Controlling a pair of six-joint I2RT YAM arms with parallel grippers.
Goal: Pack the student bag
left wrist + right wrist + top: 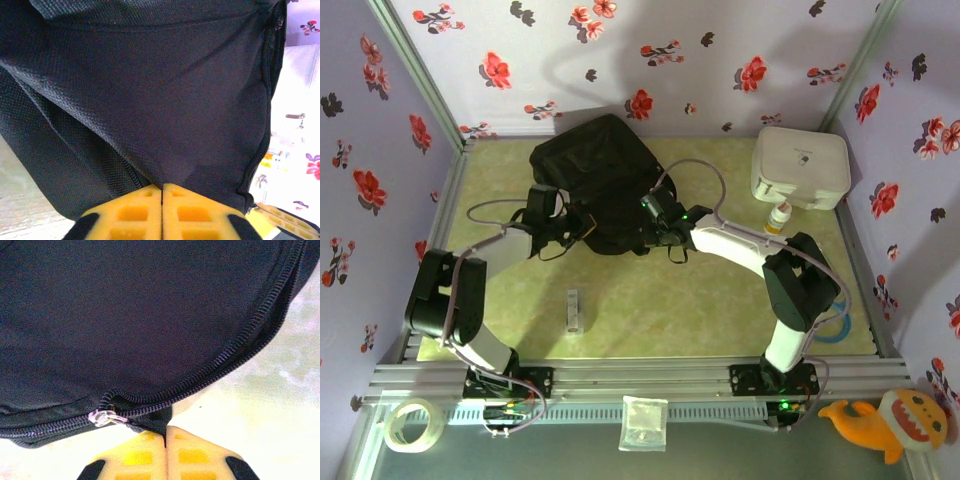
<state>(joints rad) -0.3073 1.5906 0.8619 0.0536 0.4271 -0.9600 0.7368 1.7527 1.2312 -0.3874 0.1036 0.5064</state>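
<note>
Top external cam is showing the student bag (600,170) lying mid-back on the surface (700,310), with both arms reaching to its near edge. Right end effector (165,429) is squeezing closed on a bit of black bag edge just beside the zip slider (102,416). Left end effector (162,187) is sitting fingers-together against the fabric; can't tell if it's pinching any.

Two white-and-black arms (732,240), grey looping cables (700,163), yellow ribbed jaws
</note>
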